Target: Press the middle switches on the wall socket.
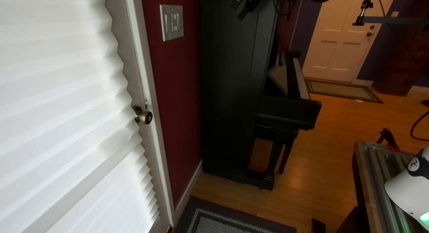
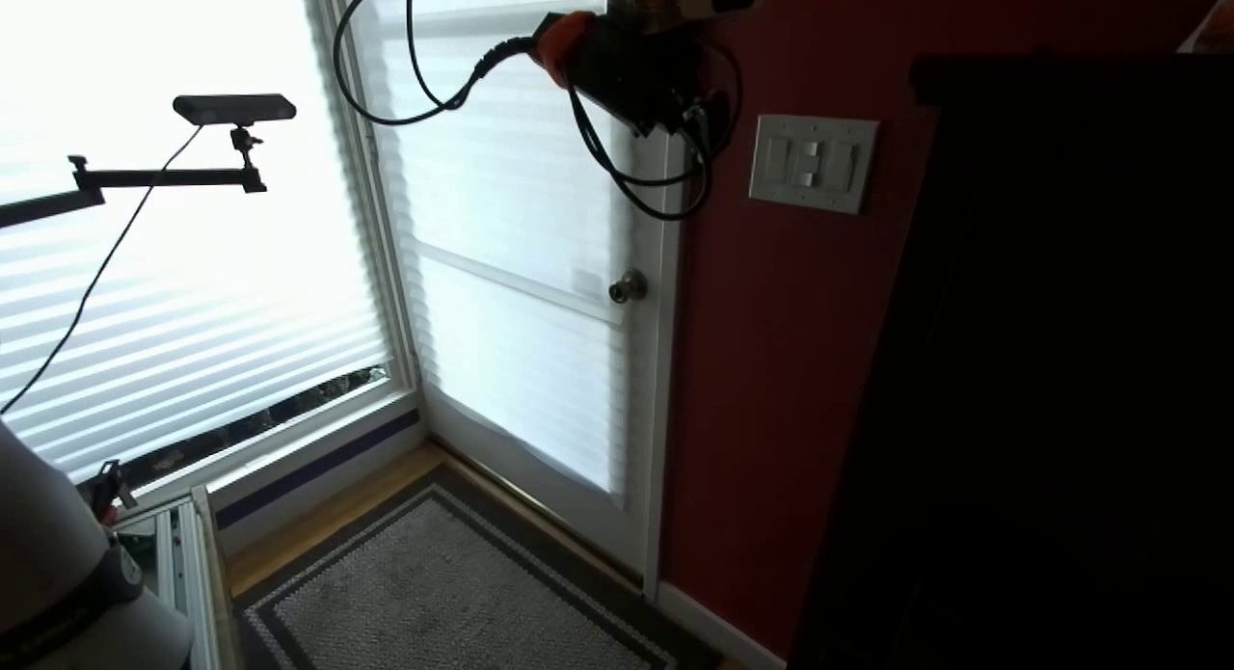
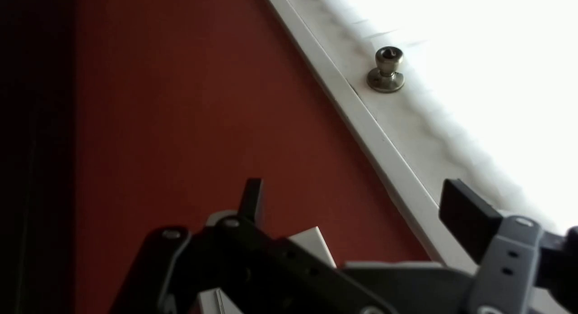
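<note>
Over on the dull red wall (image 2: 747,381), between the white door frame (image 2: 666,381) and the dark upright piano (image 1: 231,85), the three-gang switch plate (image 2: 825,164) sits flat and faces straight out; in an exterior view its long axis runs side to side, with the middle switches (image 2: 808,165) stacked between two tall rockers (image 2: 843,167). The gripper (image 3: 354,192) hangs out from the wall, apart from the plate in both exterior views, and in the wrist view its two dark fingers (image 3: 467,211) stand wide apart, with red wall and door frame showing between them.
</note>
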